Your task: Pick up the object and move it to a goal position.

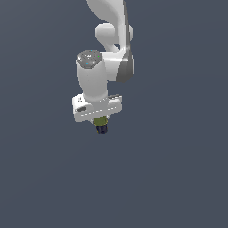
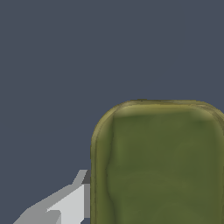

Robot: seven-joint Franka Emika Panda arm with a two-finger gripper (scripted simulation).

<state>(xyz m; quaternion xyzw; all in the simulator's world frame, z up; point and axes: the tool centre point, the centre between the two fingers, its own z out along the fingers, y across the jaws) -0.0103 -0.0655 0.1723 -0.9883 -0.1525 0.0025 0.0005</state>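
Observation:
The object (image 1: 101, 125) is a small box-shaped can with rounded corners, an olive-green top and dark navy-blue sides. It sticks out below the white hand of my gripper (image 1: 101, 121) in the exterior view, held off any surface. The gripper is shut on it, and the hand hides the fingers in that view. In the wrist view the object's olive top (image 2: 159, 166) fills much of the picture. One grey-white finger (image 2: 70, 204) lies against its side; the other finger is out of frame. No goal marker shows in either view.
The white arm (image 1: 111, 40) rises from the hand toward the top of the exterior view. Around it there is only a plain dark blue-grey background, with no other objects or edges visible.

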